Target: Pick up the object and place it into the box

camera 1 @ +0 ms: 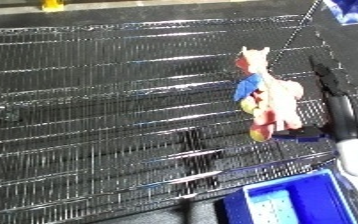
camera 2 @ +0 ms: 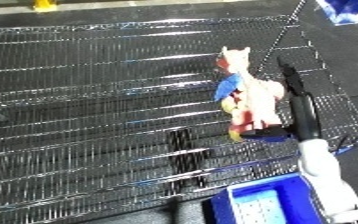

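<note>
Nearby, toy [camera 1: 269,97] in right hand [camera 1: 334,95], bin [camera 2: 273,202] below.

Plush toy [camera 1: 266,97], cream and pink with a blue patch, upright over the wire rack, blue bin [camera 1: 291,202] below at the near edge

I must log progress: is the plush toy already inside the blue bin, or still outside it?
Outside. The plush toy is held above the wire shelf, in the right hand; the blue bin sits nearer the camera.
</note>
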Controlling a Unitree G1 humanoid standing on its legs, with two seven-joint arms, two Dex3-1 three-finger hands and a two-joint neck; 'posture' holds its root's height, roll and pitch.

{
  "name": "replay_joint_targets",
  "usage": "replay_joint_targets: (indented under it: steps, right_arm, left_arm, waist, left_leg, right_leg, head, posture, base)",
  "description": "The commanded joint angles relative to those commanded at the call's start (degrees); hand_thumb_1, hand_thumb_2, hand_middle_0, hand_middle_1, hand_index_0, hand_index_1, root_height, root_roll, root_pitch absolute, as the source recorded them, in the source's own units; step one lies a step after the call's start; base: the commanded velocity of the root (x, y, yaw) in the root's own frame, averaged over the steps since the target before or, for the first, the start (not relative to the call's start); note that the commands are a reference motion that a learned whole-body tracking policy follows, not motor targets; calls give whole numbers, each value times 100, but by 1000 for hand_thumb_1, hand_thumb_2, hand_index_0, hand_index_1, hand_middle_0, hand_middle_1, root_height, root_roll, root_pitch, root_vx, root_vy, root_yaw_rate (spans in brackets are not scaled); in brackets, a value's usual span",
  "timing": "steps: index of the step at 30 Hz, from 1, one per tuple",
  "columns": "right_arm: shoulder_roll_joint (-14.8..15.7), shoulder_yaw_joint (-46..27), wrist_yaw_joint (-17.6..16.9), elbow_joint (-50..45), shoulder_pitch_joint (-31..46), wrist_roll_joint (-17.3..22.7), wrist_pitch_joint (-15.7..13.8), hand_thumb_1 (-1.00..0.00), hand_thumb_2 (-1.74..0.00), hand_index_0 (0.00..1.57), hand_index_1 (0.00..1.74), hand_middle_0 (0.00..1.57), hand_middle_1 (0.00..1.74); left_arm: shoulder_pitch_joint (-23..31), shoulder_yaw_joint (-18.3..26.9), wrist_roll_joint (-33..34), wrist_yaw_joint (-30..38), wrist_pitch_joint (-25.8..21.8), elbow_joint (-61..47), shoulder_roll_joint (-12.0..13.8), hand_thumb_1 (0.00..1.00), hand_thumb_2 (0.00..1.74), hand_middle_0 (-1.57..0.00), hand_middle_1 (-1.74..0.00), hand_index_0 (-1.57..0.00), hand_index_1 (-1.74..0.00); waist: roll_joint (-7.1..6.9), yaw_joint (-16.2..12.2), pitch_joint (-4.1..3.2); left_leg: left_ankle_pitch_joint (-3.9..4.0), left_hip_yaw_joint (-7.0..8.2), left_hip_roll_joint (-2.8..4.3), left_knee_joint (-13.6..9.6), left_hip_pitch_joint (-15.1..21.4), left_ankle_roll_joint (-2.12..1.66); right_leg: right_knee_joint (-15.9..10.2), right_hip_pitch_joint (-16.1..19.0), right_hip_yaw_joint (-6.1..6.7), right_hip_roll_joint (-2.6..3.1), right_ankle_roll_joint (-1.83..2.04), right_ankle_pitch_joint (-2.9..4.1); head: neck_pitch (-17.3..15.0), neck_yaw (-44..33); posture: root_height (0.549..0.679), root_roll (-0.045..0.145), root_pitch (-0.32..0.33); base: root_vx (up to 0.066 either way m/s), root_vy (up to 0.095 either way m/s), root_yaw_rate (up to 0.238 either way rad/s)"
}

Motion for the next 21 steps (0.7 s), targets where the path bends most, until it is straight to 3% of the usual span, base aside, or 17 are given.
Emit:
replay_joint_targets:
  steps: [7,14,21]
  right_arm:
    - [-461,661,231,1426,-1083,274,171,0,0,0,0,0,0]
    - [-836,1376,317,2592,-2223,-177,419,0,0,0,0,0,0]
    - [-944,1938,332,3607,-3234,-249,460,0,0,0,0,0,0]
  left_arm:
    - [35,-249,-104,-71,-49,-55,116,1000,1740,-1570,-1740,-1570,-1740]
    - [61,-460,-140,-116,-102,-67,227,1000,1740,-1570,-1740,-1570,-1740]
    - [30,-566,-207,-80,-160,-35,246,1000,1740,-1570,-1740,-1570,-1740]
  waist:
    - [226,31,62]
    - [473,94,154]
    - [685,109,292]
  left_leg:
    - [34,13,-43,-13,-150,-16]
    - [45,25,-108,54,-348,-31]
    - [85,38,-158,91,-577,-41]
  right_leg:
    - [3,-222,54,-24,-2,30]
    - [97,-507,109,-62,-23,46]
    - [203,-787,141,-109,-35,42]
  head:
    - [469,468]
    - [763,666]
    - [1198,825]
  posture:
    - [629,57,-112]
    - [628,66,-87]
    - [626,74,-58]
  base:
    - [12,-5,-42]
    - [4,13,-18]
    - [2,13,13]
